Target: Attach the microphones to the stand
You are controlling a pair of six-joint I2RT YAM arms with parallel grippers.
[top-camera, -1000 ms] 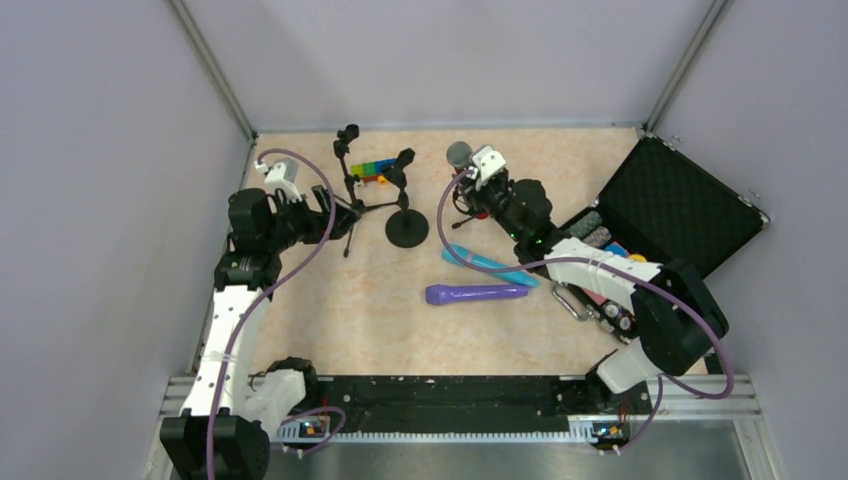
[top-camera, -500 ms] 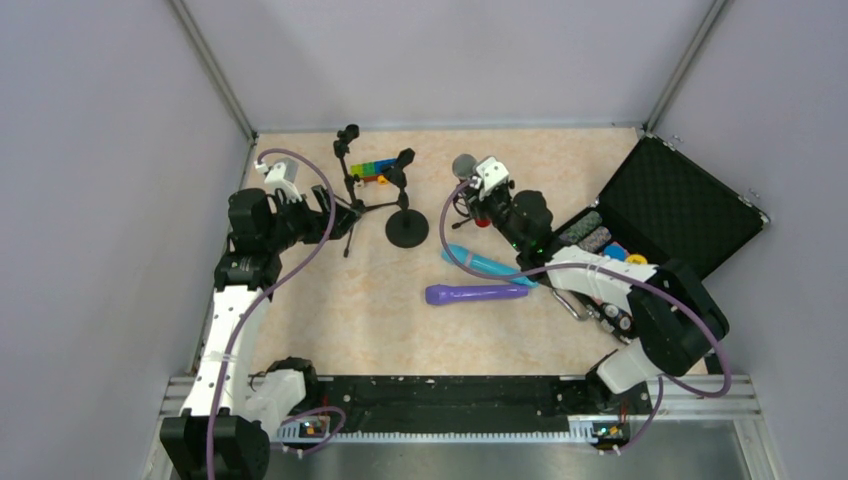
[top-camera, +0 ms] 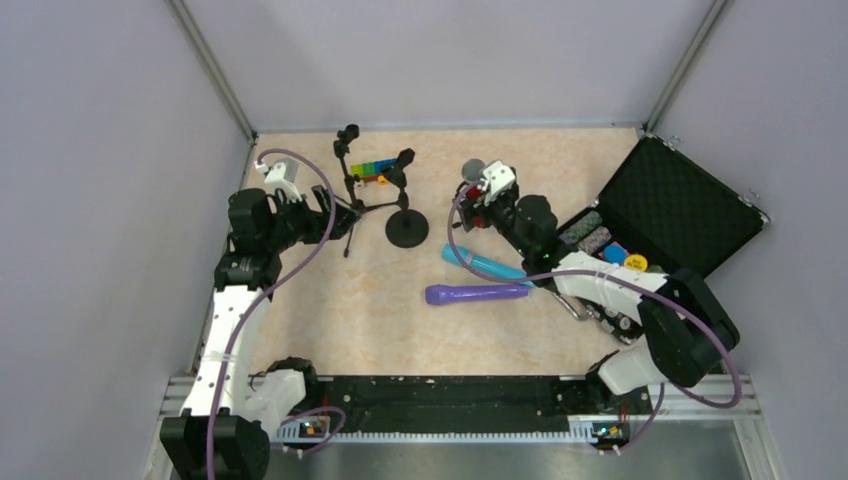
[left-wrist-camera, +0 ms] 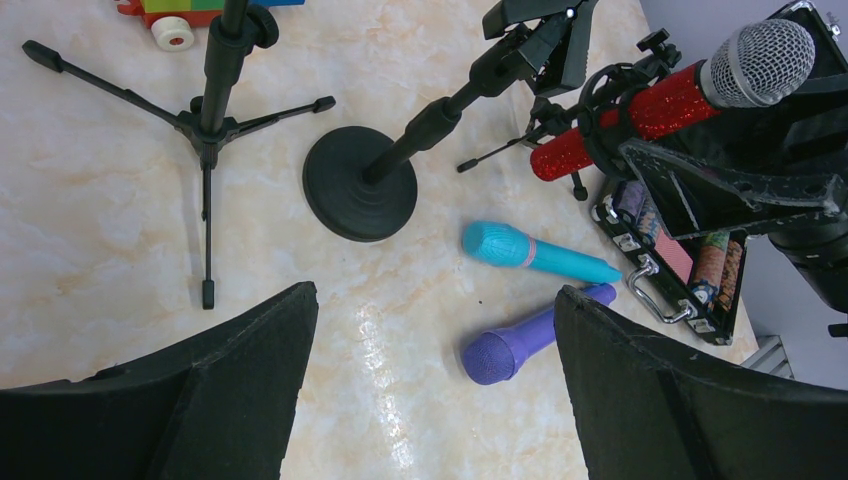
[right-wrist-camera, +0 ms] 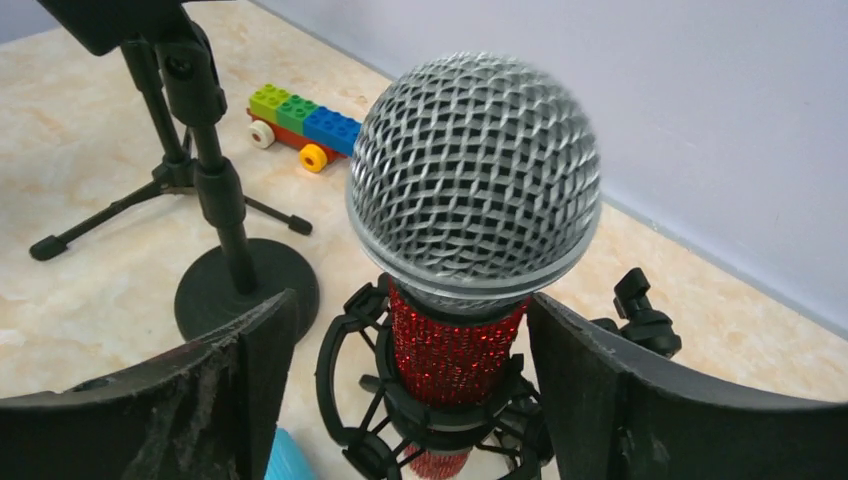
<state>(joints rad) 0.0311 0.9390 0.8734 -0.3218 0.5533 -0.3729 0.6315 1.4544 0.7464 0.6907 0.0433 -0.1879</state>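
Observation:
The glittery red microphone (right-wrist-camera: 455, 345) with its silver mesh head (right-wrist-camera: 473, 170) sits in the black shock-mount clip (right-wrist-camera: 350, 400) of a small stand. My right gripper (right-wrist-camera: 405, 305) is open; its fingers flank the red body with a gap on each side. From above, that gripper (top-camera: 490, 195) is just in front of the mic head (top-camera: 473, 170). The light-blue microphone (top-camera: 487, 264) and the purple microphone (top-camera: 475, 293) lie flat on the table. My left gripper (left-wrist-camera: 432, 292) hangs open and empty above the table, with the purple mic (left-wrist-camera: 510, 345) off to its right.
A tripod stand (top-camera: 348, 175) and a round-base stand (top-camera: 406, 225) rise at the back middle, both clips empty. A toy block car (top-camera: 372, 170) lies behind them. An open black case (top-camera: 675, 205) sits at the right. Grey walls close three sides.
My right gripper has opened and let go of the red microphone, which stays in the clip. That arm shifted slightly toward me. The left arm has not moved.

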